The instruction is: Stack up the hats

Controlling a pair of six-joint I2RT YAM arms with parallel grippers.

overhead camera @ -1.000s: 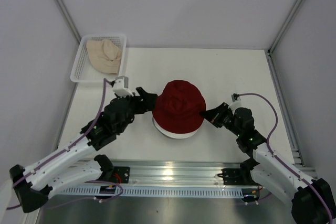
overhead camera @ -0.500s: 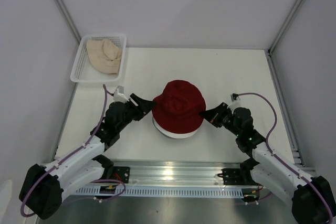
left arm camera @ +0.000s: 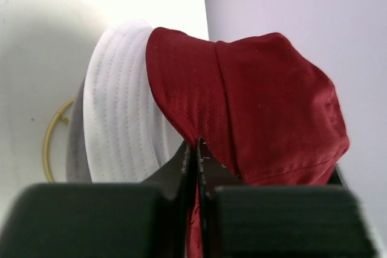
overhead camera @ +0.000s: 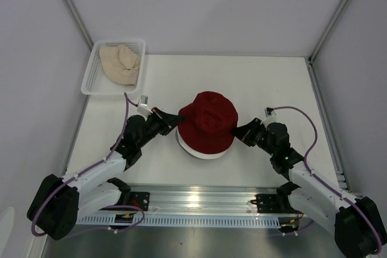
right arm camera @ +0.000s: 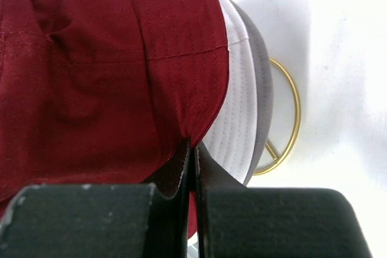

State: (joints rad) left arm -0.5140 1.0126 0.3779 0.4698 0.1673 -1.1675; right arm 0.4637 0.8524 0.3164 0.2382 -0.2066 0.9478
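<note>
Tabletop point(overhead camera: 272, 83); white hat point(right arm camera: 266, 95) beneath red hat point(overhead camera: 208, 122)

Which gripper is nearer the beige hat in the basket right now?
Left. The left gripper pinches the dark red hat by its brim on the side toward the beige hat in the white basket; the right gripper pinches the opposite brim, farther away.

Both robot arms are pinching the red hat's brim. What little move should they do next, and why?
Probably pull the brim gently down on both sides. The left fingers and right fingers are shut on opposite edges of the dark red hat, which sits on the white hat but looks crumpled, not snug. Seating it should steady the stack for the beige hat in the basket.
</note>
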